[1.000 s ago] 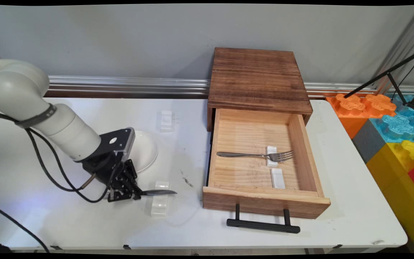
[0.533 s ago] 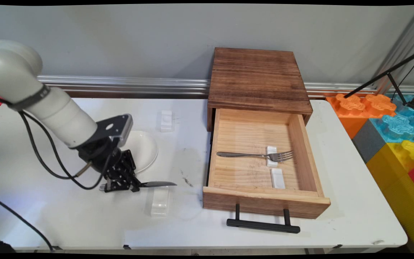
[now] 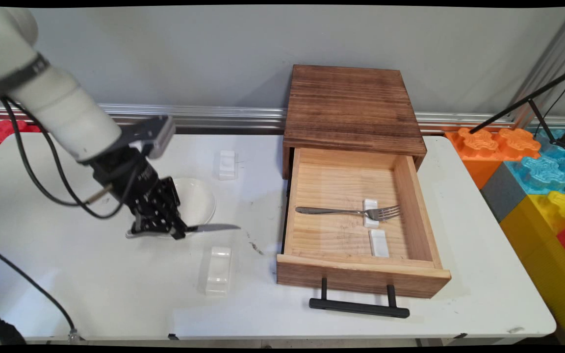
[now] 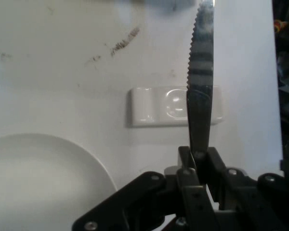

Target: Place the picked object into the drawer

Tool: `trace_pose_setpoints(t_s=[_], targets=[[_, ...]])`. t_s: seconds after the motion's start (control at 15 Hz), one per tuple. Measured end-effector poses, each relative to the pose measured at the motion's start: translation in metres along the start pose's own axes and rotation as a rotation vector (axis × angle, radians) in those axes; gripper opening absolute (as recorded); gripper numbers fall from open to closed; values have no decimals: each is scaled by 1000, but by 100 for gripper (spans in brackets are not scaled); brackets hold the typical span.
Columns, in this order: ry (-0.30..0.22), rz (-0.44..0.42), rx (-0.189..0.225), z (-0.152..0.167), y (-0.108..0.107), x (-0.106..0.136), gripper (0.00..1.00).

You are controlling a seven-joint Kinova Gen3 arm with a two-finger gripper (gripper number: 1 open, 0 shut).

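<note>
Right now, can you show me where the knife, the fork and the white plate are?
knife [image 3: 216, 227], main view, on its blade.
fork [image 3: 385, 213], main view, on its tines, in the drawer.
white plate [image 3: 199, 203], main view, on its right part.

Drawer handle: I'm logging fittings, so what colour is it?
Black. The drawer handle shows best in the main view.

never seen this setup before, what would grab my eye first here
The black gripper, left of centre above the white table, is shut on a serrated knife held level above a white rest. To the right, an open wooden drawer holds a fork propped on a small white rest.
</note>
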Motion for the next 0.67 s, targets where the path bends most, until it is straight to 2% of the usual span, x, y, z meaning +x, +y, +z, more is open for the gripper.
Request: trace_pose_setpoints(t_s=[0.2,0.67], targets=[[-12,-15,-8,-32,1,13,0],[-21,-50,-15,-84,4,44,0]])
